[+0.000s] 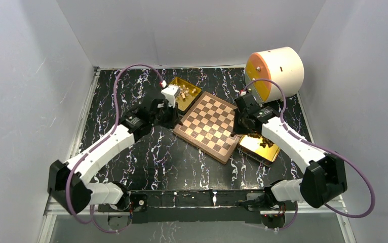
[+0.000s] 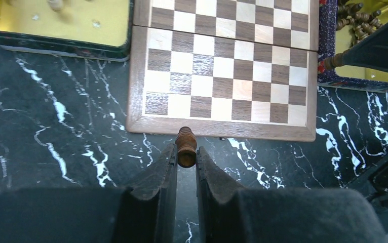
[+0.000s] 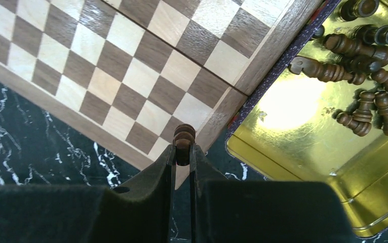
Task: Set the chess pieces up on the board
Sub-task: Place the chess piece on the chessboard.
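While the black marbled table [image 1: 151, 152] carries the chessboard [image 1: 209, 124] set cornerwise between a gold left tray [image 2: 80, 25] and right tray [image 3: 293, 126], the left gripper [image 2: 186, 152] is clamped on a brown piece [image 2: 186, 144] just off the board's edge, the right gripper [image 3: 183, 149] on a dark piece [image 3: 184, 132] at its corner; pale pieces [image 1: 183, 92] lie in the left tray, dark pieces [image 3: 364, 109] in the right.

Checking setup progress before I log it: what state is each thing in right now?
Board: open flat, visible squares bare.
Left end effector: shut on brown piece.
Right end effector: shut on dark piece.
Left tray: holds pale pieces.
Right tray: holds dark pieces, lying down.
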